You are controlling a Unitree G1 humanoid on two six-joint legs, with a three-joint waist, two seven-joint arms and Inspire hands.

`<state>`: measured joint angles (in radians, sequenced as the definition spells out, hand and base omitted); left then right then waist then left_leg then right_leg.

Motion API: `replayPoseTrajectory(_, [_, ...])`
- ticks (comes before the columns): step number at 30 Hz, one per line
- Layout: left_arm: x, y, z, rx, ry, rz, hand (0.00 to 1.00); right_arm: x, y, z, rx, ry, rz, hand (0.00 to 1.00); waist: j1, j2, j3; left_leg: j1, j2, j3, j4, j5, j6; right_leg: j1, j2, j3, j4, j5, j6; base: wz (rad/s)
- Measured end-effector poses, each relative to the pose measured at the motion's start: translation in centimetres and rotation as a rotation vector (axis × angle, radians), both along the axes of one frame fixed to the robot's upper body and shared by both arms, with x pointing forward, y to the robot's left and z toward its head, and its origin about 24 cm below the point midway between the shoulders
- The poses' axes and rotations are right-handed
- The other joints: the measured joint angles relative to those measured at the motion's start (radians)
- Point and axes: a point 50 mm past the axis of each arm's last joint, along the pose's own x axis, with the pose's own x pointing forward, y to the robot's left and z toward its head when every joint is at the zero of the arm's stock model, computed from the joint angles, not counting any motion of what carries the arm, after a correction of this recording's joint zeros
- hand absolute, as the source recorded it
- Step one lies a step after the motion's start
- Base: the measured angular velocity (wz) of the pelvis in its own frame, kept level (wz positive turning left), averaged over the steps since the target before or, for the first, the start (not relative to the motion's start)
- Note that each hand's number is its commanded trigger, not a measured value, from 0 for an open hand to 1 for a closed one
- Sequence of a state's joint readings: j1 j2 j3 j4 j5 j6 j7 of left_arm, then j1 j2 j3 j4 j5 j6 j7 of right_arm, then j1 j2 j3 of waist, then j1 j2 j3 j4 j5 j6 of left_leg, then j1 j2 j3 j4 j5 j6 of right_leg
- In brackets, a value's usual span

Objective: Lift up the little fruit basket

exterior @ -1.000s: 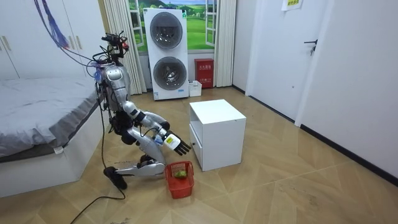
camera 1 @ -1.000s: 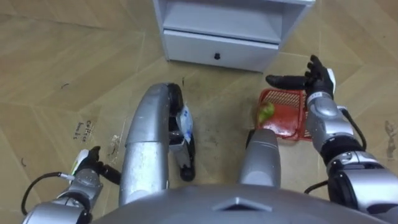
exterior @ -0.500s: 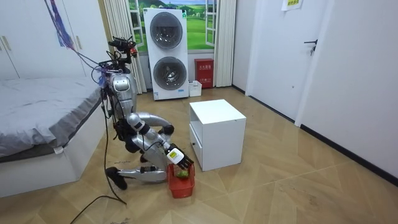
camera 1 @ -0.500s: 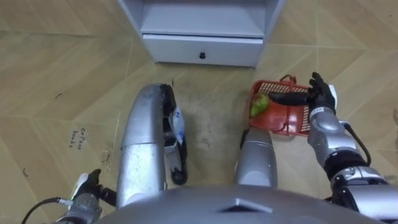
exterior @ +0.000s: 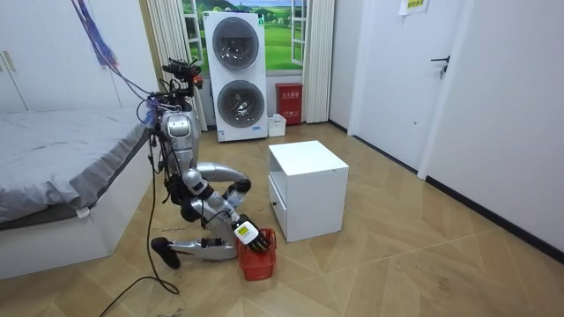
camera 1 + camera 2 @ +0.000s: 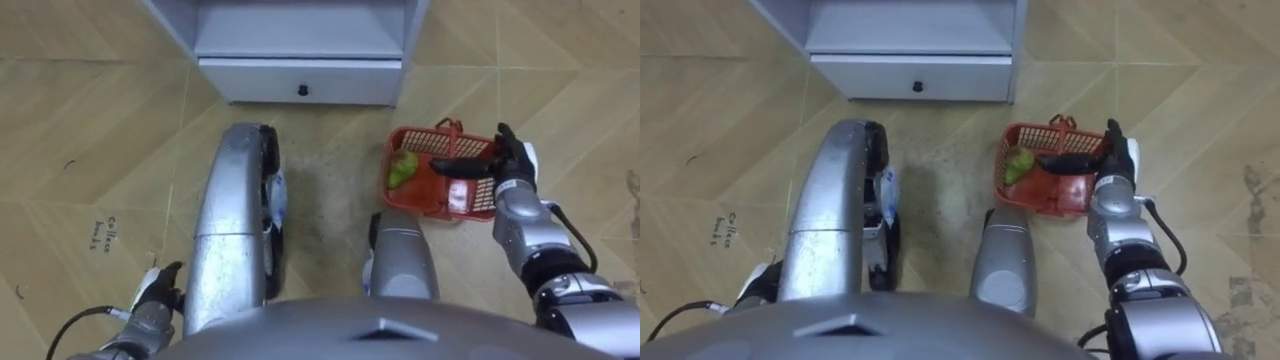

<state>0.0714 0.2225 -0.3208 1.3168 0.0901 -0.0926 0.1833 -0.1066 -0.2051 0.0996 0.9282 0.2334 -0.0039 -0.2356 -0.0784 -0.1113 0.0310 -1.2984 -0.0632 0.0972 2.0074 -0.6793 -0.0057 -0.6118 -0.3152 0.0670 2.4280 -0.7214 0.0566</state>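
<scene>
Low at the robot's left, the left robot hand (image 6: 152, 297) hung near the floor; whether it was wide or closed I could not tell. Within the second, the right robot hand (image 6: 512, 168) had dropped onto the fruit basket (image 6: 415, 133), spread wide across it and not yet closed. The basket, holding a green fruit (image 6: 402, 168), remained on the floor before the white cabinet (image 6: 300, 80). Closing on the handle seemed next.

White cabinet (image 5: 307, 189) on parquet floor (image 5: 423, 264)
</scene>
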Motion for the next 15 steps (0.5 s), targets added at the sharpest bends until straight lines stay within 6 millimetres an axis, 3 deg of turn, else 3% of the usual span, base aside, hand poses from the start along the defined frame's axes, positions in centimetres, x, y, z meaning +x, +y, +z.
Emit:
replayPoseTrajectory(4, [-0.16, -0.02, -0.03, -0.002, 0.006, 0.0, 0.0, -0.25, 0.04, -0.23, 0.006, 0.014, -0.008, 0.0, 0.002, 0.018, 0.0022, -0.004, 0.003, -0.002, -0.005, 0.0, 0.0, -0.005, 0.002, 0.001, 0.006, -0.001, -0.001, 0.0])
replayPoseTrajectory(15, [0.26, -0.14, -0.02, -0.019, 0.0, -0.006, 0.0, -0.5, 0.18, -0.57, 0.021, 0.035, -0.003, 0.0, 0.003, 0.018, 0.0029, -0.019, 0.003, -0.009, -0.012, 0.003, -0.006, -0.026, 0.011, 0.001, 0.011, -0.002, 0.001, 0.0])
